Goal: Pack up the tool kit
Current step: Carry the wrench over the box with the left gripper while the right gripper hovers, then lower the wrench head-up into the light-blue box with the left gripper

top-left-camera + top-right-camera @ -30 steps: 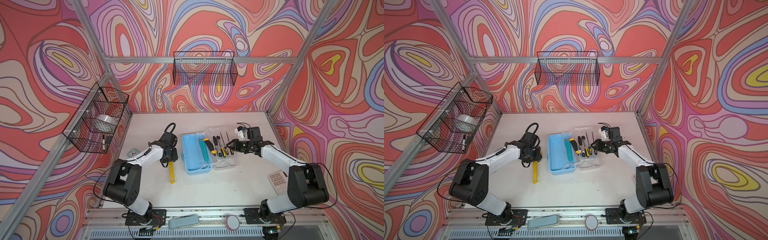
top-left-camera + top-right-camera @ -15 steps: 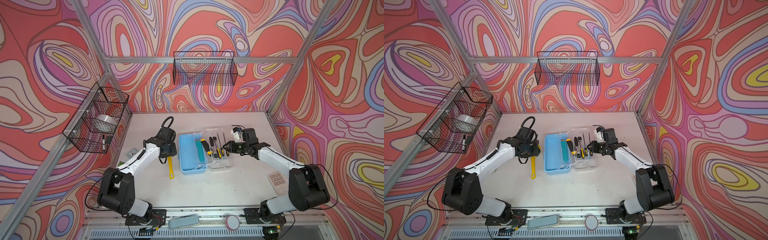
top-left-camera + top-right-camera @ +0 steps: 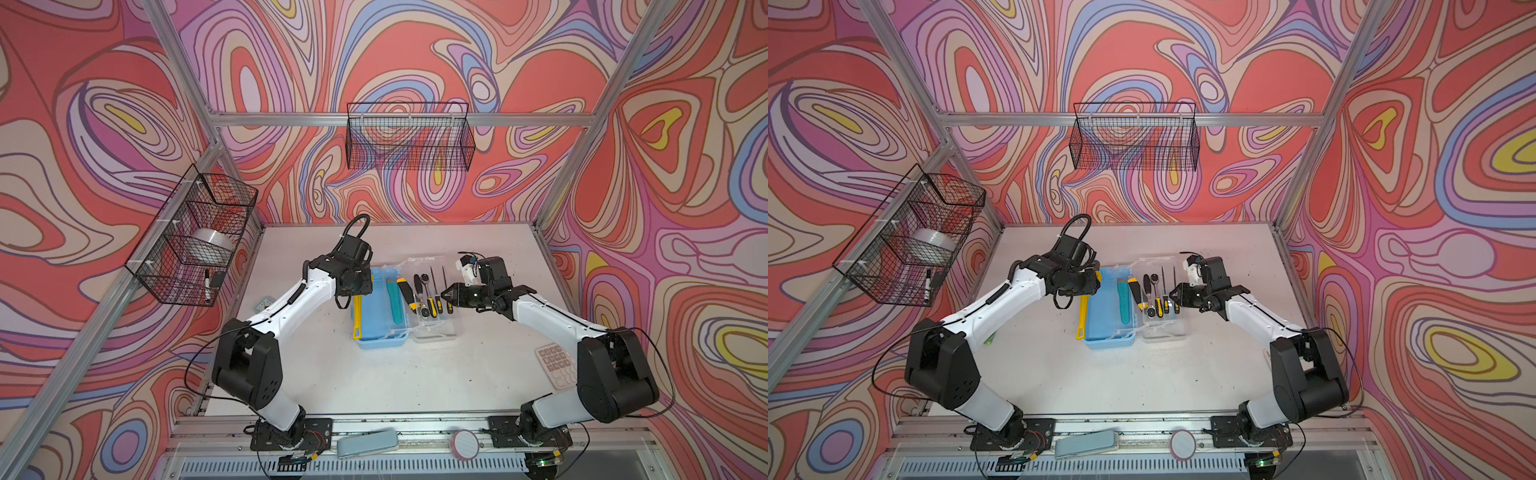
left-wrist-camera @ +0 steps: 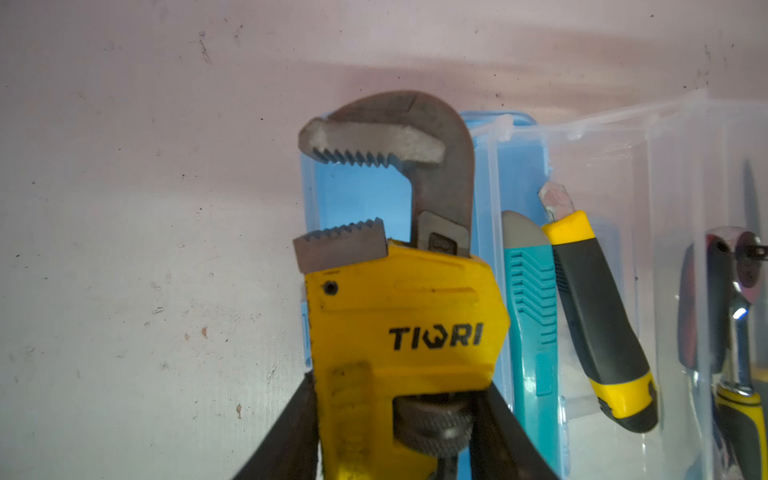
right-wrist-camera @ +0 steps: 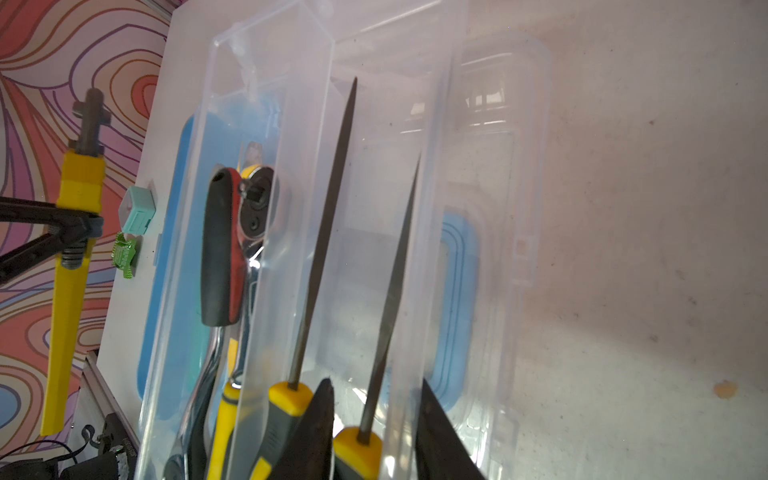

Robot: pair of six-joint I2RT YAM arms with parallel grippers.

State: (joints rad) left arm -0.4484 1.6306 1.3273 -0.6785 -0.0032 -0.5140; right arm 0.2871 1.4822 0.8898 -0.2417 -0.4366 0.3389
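The tool kit [image 3: 380, 309] lies open mid-table, between both arms. The left gripper [image 4: 395, 419] clamps a yellow pipe wrench [image 4: 399, 299] over the kit's left edge. The right gripper [image 5: 374, 432] straddles a file [image 5: 392, 299] in the clear lid [image 5: 478, 208]; whether it grips is unclear.

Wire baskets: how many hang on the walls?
2. One wire basket hangs on the left wall; the other hangs on the back wall. None seems hidden.

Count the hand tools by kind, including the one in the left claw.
Pipe wrench: 1
Utility knives: 2
Ratchet: 1
Black-and-red handled tool: 1
Needle files: 2
Total: 7
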